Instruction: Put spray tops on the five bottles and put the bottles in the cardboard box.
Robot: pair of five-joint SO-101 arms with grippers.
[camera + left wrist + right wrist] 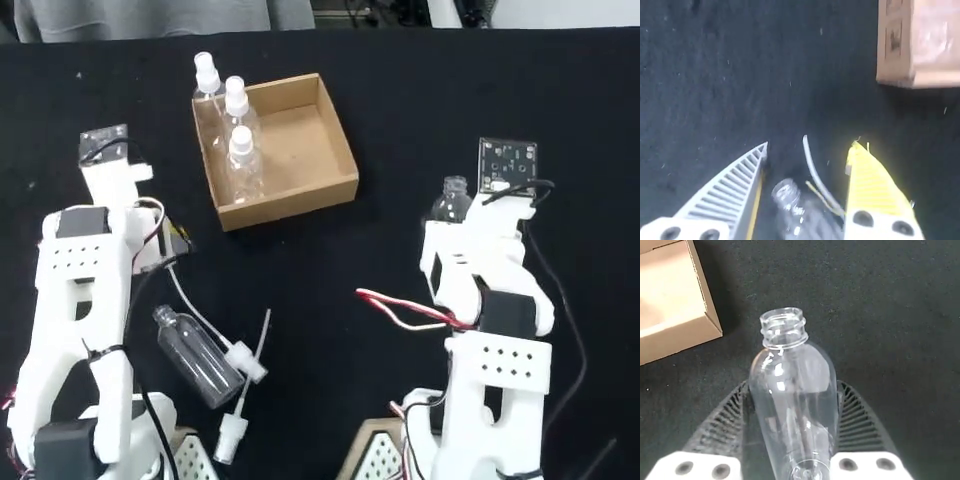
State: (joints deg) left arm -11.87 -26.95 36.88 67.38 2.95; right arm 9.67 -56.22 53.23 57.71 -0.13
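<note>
left hand (810, 147): fingers spread in the air beyond the neck of the lying bottle (787, 195), uncapped, toward the table's (400, 100) near-left corner | right hand (792, 386): pinching the held bottle (792, 370), uncapped, right half | cardboard box (275, 150): near far edge, three capped bottles (243, 160) inside | loose spray tops (245, 360): two, just beside the lying bottle

We see a matt black table cover (420, 80), cloth-like and flecked with lint. The cardboard box (290, 195) is plain brown board, dull and smooth. The bottle (792, 385) is clear glossy plastic with bright highlights, and the spray tops (240, 143) are white plastic. The fingers (855, 415) of the right gripper (792, 386) are dark ribbed plastic. Those of the left gripper (810, 145) are ribbed grey and yellow plastic.
</note>
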